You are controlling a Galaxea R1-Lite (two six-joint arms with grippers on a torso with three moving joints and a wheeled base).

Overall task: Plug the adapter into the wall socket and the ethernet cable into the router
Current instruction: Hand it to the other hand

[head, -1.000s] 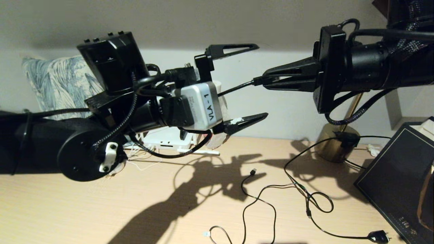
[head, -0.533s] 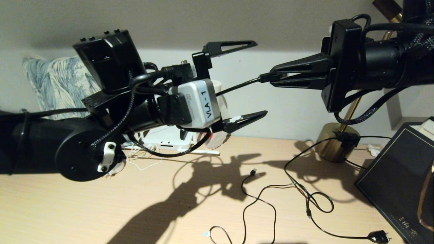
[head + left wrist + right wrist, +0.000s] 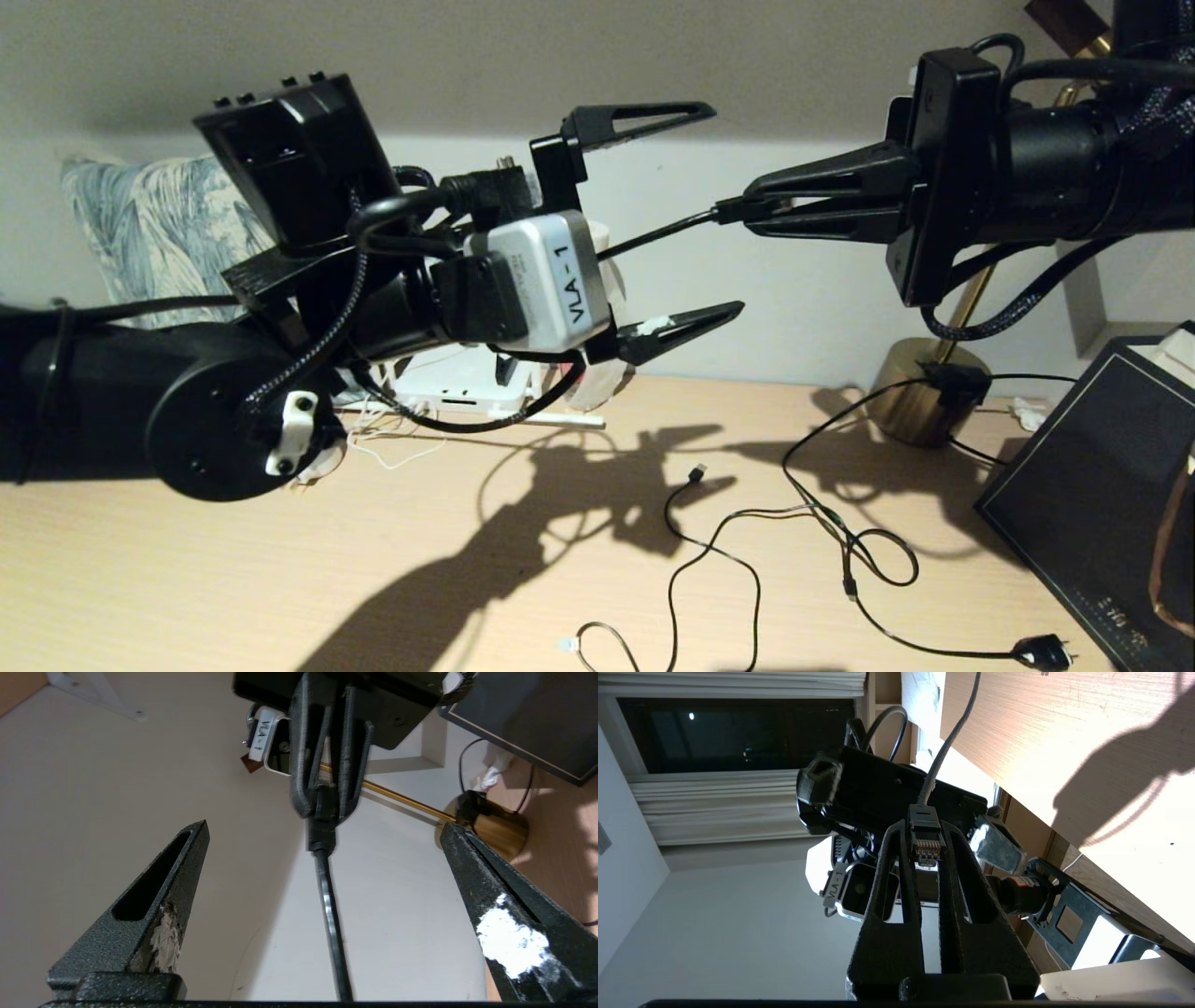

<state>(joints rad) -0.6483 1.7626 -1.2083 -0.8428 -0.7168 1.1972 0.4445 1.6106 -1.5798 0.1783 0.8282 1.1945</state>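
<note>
My right gripper (image 3: 747, 207) is raised above the desk and shut on the plug end of the black ethernet cable (image 3: 653, 235). The connector (image 3: 926, 842) sits between the fingertips with its metal contacts showing. From there the cable (image 3: 327, 905) runs straight between the two spread fingers of my left gripper (image 3: 724, 208), which is open and touches nothing. The white router (image 3: 457, 383) lies on the desk at the wall, mostly hidden behind my left arm, one antenna (image 3: 560, 421) lying flat. The wall socket is out of view.
A brass lamp base (image 3: 924, 397) stands at the back right, beside a black box (image 3: 1102, 495) at the right edge. A thin black cable (image 3: 714, 546) and a black cord with a plug (image 3: 1041, 651) sprawl over the wooden desk. A patterned pillow (image 3: 159, 233) leans at the far left.
My right gripper has moved slightly up and to the right with the connector. The left gripper has risen a little and stays open around the cable.
</note>
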